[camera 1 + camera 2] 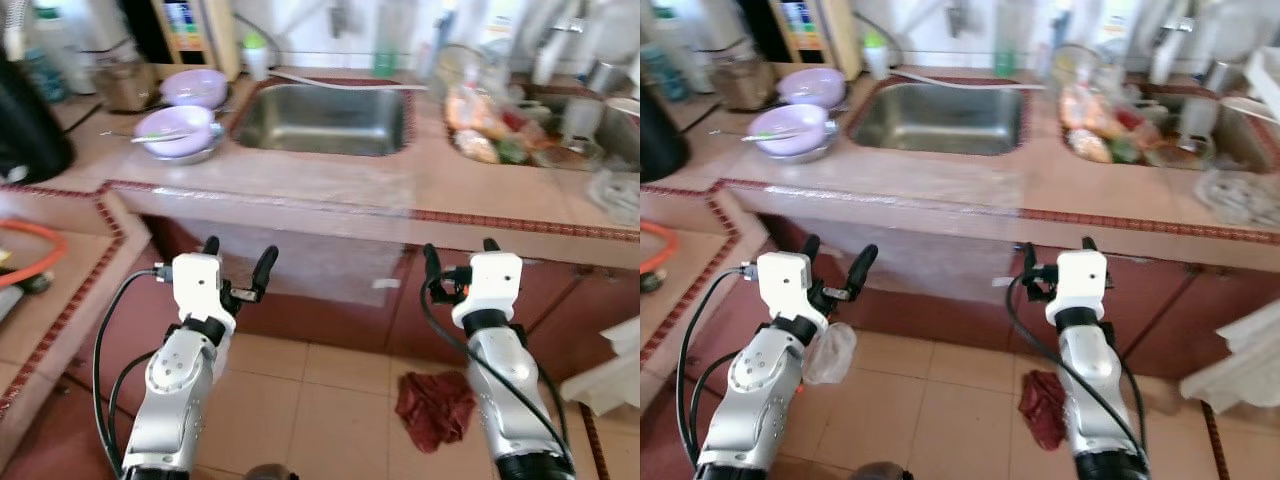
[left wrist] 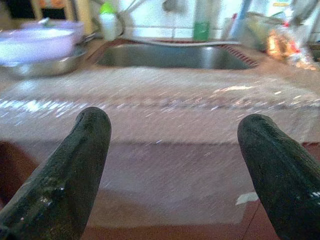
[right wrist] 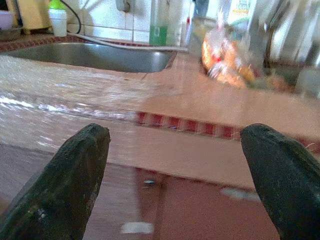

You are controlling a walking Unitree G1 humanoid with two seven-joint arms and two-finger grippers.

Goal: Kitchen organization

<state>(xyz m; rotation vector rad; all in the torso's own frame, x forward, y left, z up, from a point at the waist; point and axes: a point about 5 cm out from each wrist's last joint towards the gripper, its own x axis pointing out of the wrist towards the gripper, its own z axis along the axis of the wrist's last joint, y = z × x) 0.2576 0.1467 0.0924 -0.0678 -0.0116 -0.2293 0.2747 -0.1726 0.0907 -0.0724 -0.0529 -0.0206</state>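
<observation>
My sink (image 1: 322, 120) is the landmark. Left of it, purple bowls (image 1: 176, 128) sit stacked on the counter (image 1: 330, 185), untouched. Below its front edge my left gripper (image 1: 238, 265) hangs spread and empty; my right gripper (image 1: 460, 262) likewise. Right of the sink, bagged food (image 1: 478, 120) lies cluttered. I judge organizing barely begun.

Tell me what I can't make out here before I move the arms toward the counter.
- Clutter right of the sink: the bagged items are motion-blurred in both eye views; contents unreadable.
- Purple bowls: something thin lies across the nearer one, too blurred to identify.
- Black object: cut off by the left eye view's left edge.
- Red cloth on the floor: partly hidden behind the right arm.
- Left gripper and right gripper: fingers open, empty.
</observation>
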